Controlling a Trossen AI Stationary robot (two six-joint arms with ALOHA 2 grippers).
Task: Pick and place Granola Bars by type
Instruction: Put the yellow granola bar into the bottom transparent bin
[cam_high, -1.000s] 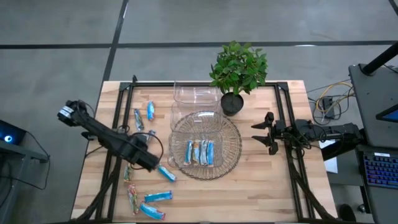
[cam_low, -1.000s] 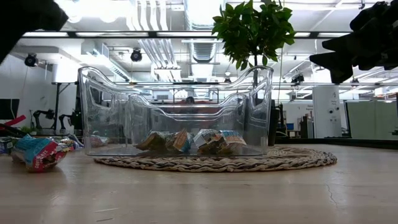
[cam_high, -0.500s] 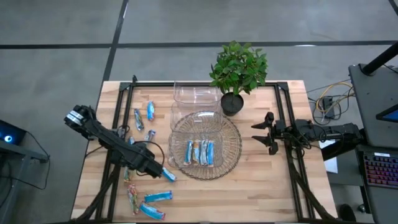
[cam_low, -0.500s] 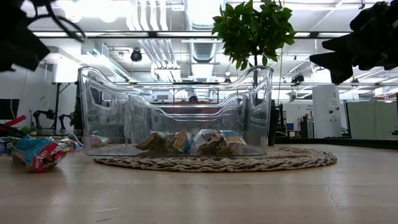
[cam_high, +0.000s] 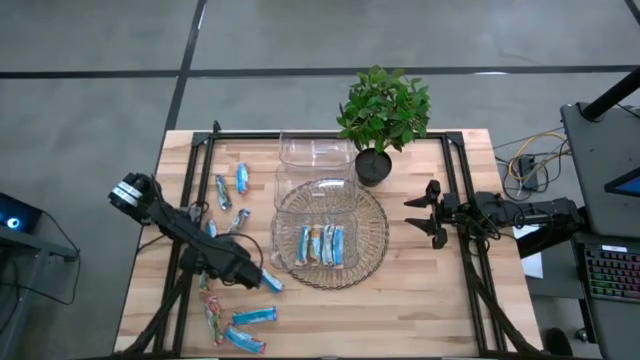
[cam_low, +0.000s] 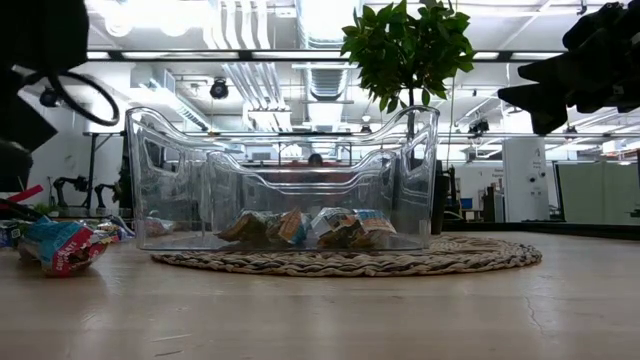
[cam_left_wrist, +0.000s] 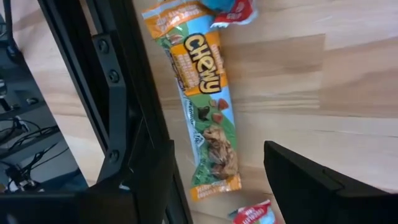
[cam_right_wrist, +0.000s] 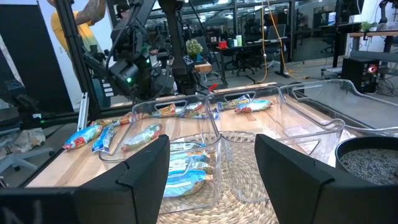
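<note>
An orange and green granola bar (cam_left_wrist: 205, 106) lies flat on the wood beside the black frame rail (cam_left_wrist: 118, 93). My left gripper (cam_left_wrist: 219, 155) hangs open above it, one finger on each side of the bar's lower end, touching nothing. In the high view this gripper (cam_high: 225, 272) is at the table's near left among loose blue bars (cam_high: 267, 281) (cam_high: 252, 316). Several blue bars (cam_high: 320, 245) lie in the clear container (cam_high: 330, 205) on the woven mat. My right gripper (cam_high: 428, 213) waits open at the table's right side.
A potted plant (cam_high: 383, 115) stands at the far edge, next to a second clear container (cam_high: 315, 152). More bars lie at the far left (cam_high: 241, 178) (cam_high: 222, 190) and near the front edge (cam_high: 245, 340). Black frame rails (cam_high: 185, 250) run along both sides of the table.
My left gripper has come down toward the table at the near left and tipped more steeply downward, staying open. The bars have not moved.
</note>
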